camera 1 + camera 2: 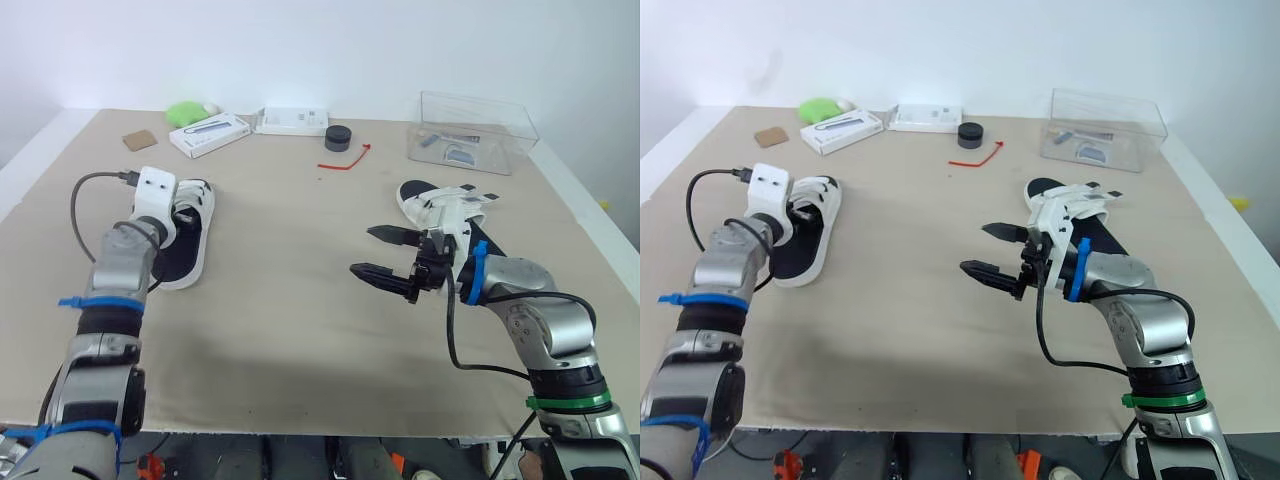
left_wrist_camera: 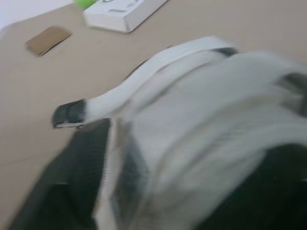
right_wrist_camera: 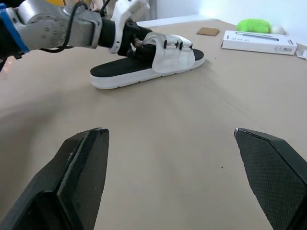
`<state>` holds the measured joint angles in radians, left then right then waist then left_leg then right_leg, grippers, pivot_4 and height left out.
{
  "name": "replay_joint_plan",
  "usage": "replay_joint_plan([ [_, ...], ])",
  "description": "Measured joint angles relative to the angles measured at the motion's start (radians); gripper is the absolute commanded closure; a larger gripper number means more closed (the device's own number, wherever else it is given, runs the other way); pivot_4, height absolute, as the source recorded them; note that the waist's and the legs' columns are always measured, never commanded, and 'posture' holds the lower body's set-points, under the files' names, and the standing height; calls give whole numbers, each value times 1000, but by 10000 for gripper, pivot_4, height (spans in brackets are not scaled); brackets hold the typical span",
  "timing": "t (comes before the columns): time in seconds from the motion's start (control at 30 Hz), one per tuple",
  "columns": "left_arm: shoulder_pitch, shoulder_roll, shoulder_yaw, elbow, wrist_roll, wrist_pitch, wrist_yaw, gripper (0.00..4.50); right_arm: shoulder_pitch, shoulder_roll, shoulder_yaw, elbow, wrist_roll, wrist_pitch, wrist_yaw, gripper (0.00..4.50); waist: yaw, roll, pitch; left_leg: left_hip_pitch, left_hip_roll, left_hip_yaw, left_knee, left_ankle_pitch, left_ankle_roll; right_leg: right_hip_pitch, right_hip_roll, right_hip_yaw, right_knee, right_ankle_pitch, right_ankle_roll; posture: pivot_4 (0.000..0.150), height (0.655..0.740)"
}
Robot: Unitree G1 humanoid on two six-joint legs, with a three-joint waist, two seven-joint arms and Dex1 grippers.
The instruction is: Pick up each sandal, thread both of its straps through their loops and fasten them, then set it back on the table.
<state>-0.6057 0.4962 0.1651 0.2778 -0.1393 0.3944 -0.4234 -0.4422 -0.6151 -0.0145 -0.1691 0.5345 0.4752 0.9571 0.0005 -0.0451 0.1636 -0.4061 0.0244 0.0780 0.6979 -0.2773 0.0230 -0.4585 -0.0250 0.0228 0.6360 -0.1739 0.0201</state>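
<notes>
Beige tabletop (image 1: 300,340) beneath everything.

Near its left edge, the left sandal (image 1: 188,255): black sole, white straps, lying sole-down. One strap (image 2: 144,76) unfastened, its dark tip out on the tabletop beside the sole.

Toward the right edge, the right sandal (image 1: 440,205), same kind, also sole-down, with loose strap ends sticking out toward that edge.

In the far right corner, a clear box (image 1: 470,135) with small items inside.

Left gripper (image 3: 136,45) down at the straps of the left sandal. Open.

Right gripper (image 1: 361,250) hovering over bare tabletop just beside the right sandal, on the side facing the middle. Holding nothing, fingers (image 3: 84,177) spread wide apart.

Along the far edge, a white box (image 1: 208,133) and a second white box (image 1: 292,120), with a green lump (image 1: 185,112) behind the first.

Near them, a black puck (image 1: 338,137), a red cord (image 1: 345,162) and a brown card (image 1: 137,140).
</notes>
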Motion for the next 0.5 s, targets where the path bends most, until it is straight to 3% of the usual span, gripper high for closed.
replay_joint_plan([
  [0.17,173,57,34,-269,-187,72,-205,493,23,-32,-30,0,10,2,19,0,4,0,0,1,0,-1,0,1,-1,1,0,-1,1,-1,-1,1500,7400],
  [0.23,276,141,47,-397,-269,117,-317,493,73,-73,-70,2,27,2,53,0,4,0,0,3,1,-1,0,1,-1,2,1,-1,2,-2,-2,1500,7400],
  [0.3,339,220,46,-441,-283,122,-402,493,108,-104,-105,15,33,-1,86,0,4,0,0,5,1,0,0,1,-1,3,2,-1,1,-4,-3,1500,7400],
  [0.5,399,314,36,-494,-292,61,-550,493,141,-137,-120,24,36,-19,146,0,4,1,0,14,4,0,0,4,0,12,5,-1,1,-8,-2,1500,7400],
])
